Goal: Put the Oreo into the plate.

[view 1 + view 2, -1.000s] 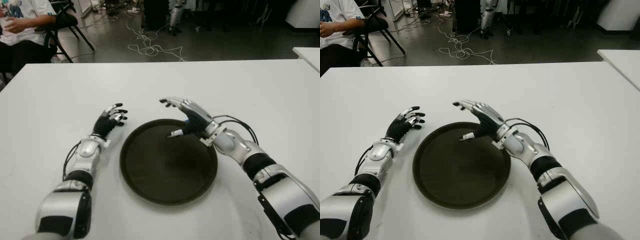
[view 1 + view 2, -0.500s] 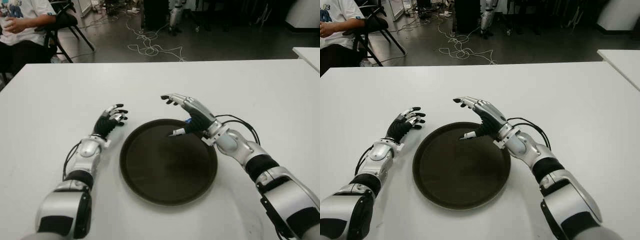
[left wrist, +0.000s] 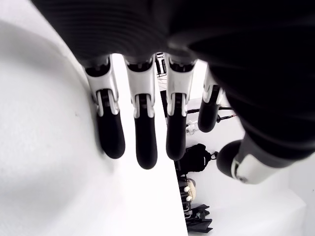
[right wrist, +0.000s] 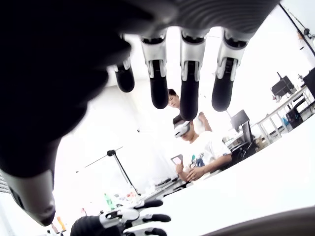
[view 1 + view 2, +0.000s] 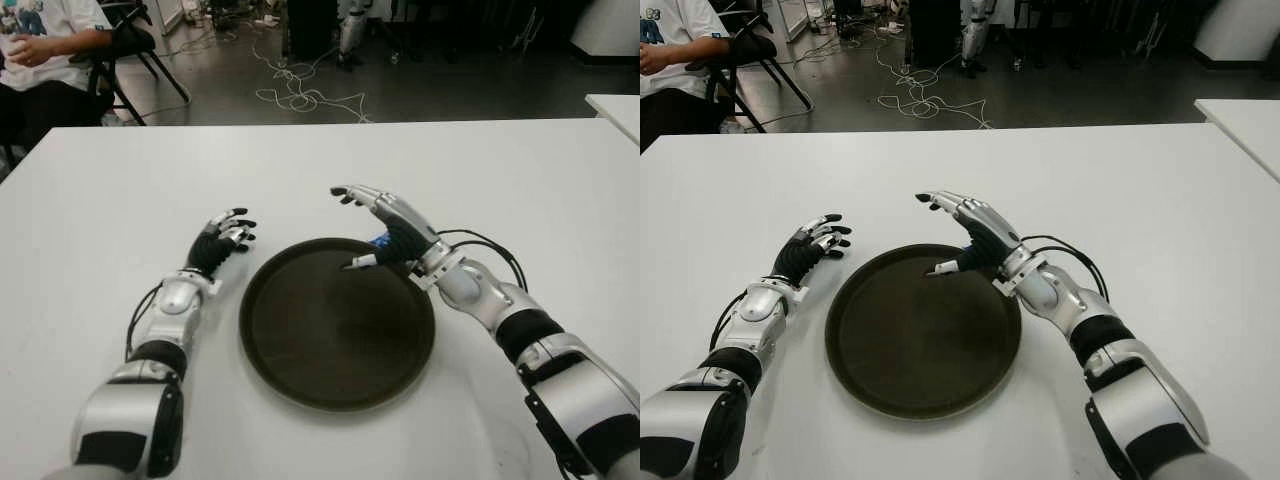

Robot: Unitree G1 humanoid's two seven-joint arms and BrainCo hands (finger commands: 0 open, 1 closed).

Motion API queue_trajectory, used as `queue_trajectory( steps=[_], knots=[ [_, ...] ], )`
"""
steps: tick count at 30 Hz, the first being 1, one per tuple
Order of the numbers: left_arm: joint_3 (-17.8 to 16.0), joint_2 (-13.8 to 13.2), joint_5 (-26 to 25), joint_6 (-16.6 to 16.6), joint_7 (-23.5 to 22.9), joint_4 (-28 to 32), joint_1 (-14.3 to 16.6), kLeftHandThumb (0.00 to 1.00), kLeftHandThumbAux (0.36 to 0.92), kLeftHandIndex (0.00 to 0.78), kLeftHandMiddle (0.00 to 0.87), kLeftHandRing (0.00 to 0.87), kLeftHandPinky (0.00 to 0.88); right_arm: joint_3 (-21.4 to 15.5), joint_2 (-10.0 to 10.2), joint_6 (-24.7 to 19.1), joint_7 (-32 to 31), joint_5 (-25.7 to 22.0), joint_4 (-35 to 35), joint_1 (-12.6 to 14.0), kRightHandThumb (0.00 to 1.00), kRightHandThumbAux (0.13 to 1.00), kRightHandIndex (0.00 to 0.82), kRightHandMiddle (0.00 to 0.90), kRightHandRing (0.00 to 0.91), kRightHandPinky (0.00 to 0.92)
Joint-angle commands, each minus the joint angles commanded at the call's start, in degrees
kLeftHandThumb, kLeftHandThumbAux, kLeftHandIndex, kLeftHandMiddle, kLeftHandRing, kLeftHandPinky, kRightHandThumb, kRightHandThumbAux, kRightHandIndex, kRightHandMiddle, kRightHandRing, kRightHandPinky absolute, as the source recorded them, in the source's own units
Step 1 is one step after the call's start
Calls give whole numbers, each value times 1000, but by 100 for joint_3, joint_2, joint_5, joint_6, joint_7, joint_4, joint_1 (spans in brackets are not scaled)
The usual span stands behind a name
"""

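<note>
A round dark plate (image 5: 310,345) lies on the white table (image 5: 520,180) in front of me. My right hand (image 5: 372,228) hovers over the plate's far right rim, fingers spread and holding nothing, as the right wrist view also shows. Under its palm, at the rim, a small blue piece of the Oreo pack (image 5: 379,241) shows; the rest is hidden by the hand. My left hand (image 5: 226,236) shows to the left of the plate, its fingers (image 3: 142,132) relaxed and holding nothing.
A person (image 5: 45,45) sits on a chair beyond the table's far left corner. Cables (image 5: 300,95) lie on the floor behind the table. The corner of a second white table (image 5: 618,108) shows at the far right.
My right hand has drifted slightly to the right and away from the plate's middle, staying open. The left hand has not moved.
</note>
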State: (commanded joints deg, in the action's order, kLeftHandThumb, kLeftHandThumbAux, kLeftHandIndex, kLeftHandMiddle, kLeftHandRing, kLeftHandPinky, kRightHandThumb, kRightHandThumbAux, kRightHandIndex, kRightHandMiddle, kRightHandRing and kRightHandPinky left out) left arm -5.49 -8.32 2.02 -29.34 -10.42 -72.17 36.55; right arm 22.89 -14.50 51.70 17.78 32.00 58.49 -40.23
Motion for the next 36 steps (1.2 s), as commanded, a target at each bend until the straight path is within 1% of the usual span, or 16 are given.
queue_trajectory(
  steps=[4,6,8,9,11,14,15,19,21,23,24,29,33,36],
  knots=[
    [3,-4,2,-34,-7,8,-17,352,573,194,309,328,349,-92,-38,-52,161,-12,-13,-18,0,653,136,215,242,288],
    [-2,-6,-8,-36,-25,13,-22,349,570,189,305,327,349,-166,-107,-136,243,-25,70,-66,0,662,138,214,238,278],
    [-4,-8,-13,-29,-37,15,-21,346,564,186,301,326,350,-241,-201,-259,316,-43,286,-139,0,670,139,212,233,263],
    [-8,-12,-19,-18,-45,15,-20,344,561,185,300,326,350,-264,-212,-422,372,-40,454,-204,0,675,139,213,231,249],
    [-13,-20,-24,1,-53,14,-20,342,558,187,303,326,349,-315,-158,-859,495,-66,823,-332,0,687,141,218,230,231],
    [-14,-30,-23,14,-52,12,-19,339,555,186,306,327,345,-402,-71,-1251,612,-154,1143,-409,0,705,144,227,235,223],
    [-16,-33,-23,24,-49,11,-17,339,555,186,307,327,344,-471,-49,-1426,677,-212,1231,-410,0,708,144,229,236,224],
    [-20,-48,-23,50,-46,2,-14,329,554,181,304,326,337,-664,20,-1882,906,-357,1369,-393,13,744,146,254,270,272],
    [-24,-56,-26,42,-49,2,-15,324,555,183,304,326,338,-810,141,-2262,1087,-489,1441,-313,41,754,145,258,282,298],
    [-28,-62,-30,31,-56,4,-18,321,557,185,305,327,340,-875,217,-2491,1184,-552,1468,-274,55,757,145,255,285,307],
    [-30,-64,-34,23,-61,10,-19,322,559,185,304,327,343,-891,255,-2637,1238,-561,1471,-254,67,757,136,240,275,305],
    [-35,-70,-42,0,-80,23,-27,329,565,186,302,325,348,-918,350,-3120,1352,-594,1451,-199,90,758,113,204,245,283],
    [-27,-73,-36,-7,-97,32,-35,329,568,186,299,320,339,-967,411,-3583,1323,-646,1497,-236,100,754,98,172,213,248],
    [-24,-75,-32,-6,-98,33,-36,328,567,187,299,320,340,-981,430,-3703,1308,-651,1488,-243,103,751,93,160,203,238]
  ],
)
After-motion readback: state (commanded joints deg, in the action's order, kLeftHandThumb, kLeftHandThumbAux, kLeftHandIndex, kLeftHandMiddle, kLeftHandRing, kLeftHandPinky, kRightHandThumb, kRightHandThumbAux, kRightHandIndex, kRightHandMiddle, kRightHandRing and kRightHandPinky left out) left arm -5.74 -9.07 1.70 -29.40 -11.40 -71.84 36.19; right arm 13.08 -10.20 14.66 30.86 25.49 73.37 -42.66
